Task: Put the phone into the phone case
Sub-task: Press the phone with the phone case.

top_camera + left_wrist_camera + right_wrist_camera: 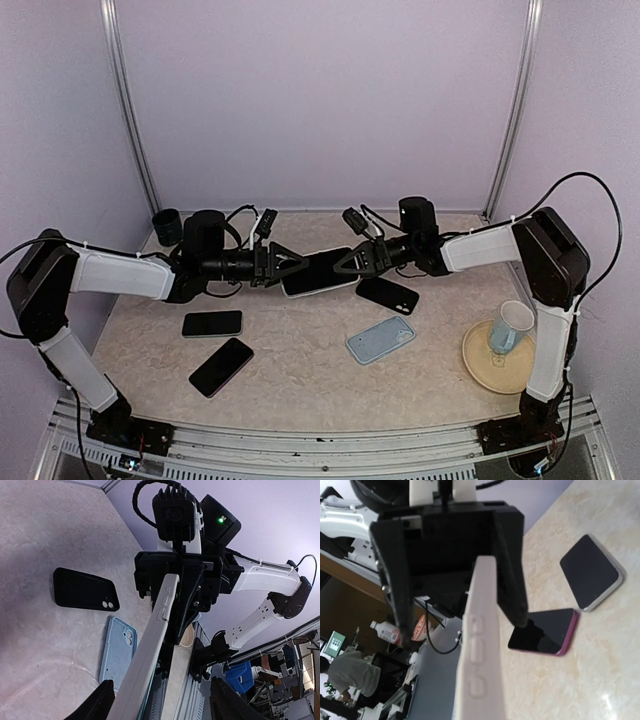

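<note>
White-edged, dark-faced phone (pixel 318 272): aloft mid-table, long axis running arm to arm. Right gripper (pixel 340 264): clamped on its right end. Left gripper (pixel 298 266): fingers (pixel 512 580) spread, straddling the left end, not pinching. Light-blue phone case (pixel 380 340): flat below, nearer right arm, bare marble-look tabletop (pixel 300 390) around.

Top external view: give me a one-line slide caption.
A white-edged phone bridges two arms: right gripper clamps one end, left gripper stands open around the other.

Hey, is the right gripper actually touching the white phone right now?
Touching. In the left wrist view the right gripper is clamped on the far end of the white phone.
</note>
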Controlling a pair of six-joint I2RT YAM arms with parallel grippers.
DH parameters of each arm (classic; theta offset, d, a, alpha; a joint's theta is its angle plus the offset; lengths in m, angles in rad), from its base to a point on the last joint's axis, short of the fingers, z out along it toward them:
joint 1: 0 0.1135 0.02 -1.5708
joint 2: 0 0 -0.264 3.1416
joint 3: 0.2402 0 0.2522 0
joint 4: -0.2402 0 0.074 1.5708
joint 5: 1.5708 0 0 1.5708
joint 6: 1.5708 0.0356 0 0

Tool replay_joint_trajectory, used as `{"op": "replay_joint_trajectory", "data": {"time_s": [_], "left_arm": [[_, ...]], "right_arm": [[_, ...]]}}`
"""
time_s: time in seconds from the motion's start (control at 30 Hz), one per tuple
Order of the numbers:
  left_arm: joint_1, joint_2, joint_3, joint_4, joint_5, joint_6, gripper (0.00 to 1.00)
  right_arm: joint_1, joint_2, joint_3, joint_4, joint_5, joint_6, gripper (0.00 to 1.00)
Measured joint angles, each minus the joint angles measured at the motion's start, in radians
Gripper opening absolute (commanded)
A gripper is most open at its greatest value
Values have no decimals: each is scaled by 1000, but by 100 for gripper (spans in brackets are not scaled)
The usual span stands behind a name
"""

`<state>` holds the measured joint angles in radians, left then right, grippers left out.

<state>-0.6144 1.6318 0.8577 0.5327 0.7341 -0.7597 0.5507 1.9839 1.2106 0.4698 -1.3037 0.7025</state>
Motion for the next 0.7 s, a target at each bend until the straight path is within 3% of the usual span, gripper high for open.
{"op": "replay_joint_trajectory", "data": {"time_s": [0.17,0.4,0.7], "left_arm": [[-2,0,-9,27,2,-12,70],[-11,0,-18,50,5,-22,67],[-24,0,-18,71,21,-31,48]], "right_arm": [[0,-4,-14,103,2,78,6],[-10,-15,-37,244,3,187,6],[-19,-26,-45,283,7,213,7]]}}
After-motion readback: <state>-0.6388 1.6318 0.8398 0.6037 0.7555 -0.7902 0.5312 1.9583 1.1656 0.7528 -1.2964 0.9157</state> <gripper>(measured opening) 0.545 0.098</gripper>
